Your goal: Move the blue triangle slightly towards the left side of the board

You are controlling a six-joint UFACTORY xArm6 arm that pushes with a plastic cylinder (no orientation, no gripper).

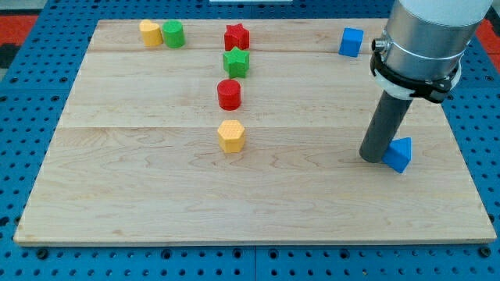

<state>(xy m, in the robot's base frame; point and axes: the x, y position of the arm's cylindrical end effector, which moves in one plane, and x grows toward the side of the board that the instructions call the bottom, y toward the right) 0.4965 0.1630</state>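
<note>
Blue triangle [399, 154] nearest us on bench [141, 195], our tip [372, 158] touching its left side, no hand fitted, we noted.

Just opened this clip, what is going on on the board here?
A single robot arm with a straight dark rod is working at the blue triangle near the view's right edge of the wooden board. My tip sits right against the triangle's left side, apparently touching it. The other blocks lie apart: a blue cube at the top right, a yellow block and green block at the top left, and a red star, green star, red cylinder and yellow hexagon down the middle.
</note>
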